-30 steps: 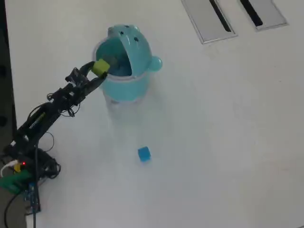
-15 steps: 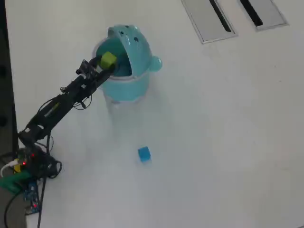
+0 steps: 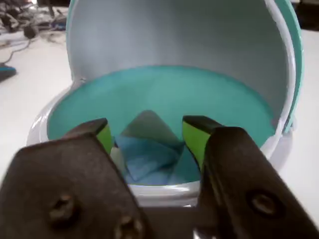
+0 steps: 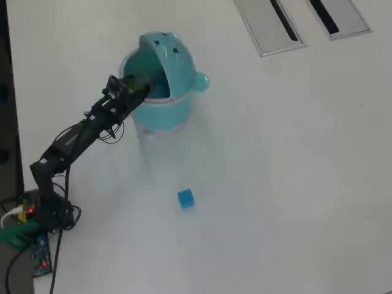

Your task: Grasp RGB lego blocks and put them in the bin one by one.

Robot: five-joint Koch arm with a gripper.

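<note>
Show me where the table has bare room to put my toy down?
In the overhead view, the table is bare on the right of the blue block and below the grey slotted panels. It is crowded on the left, where the arm reaches its gripper over the bin.

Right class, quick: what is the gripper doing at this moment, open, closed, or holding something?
Gripper: open and empty, jaws apart over the mouth of the light blue round plastic bin.
</note>
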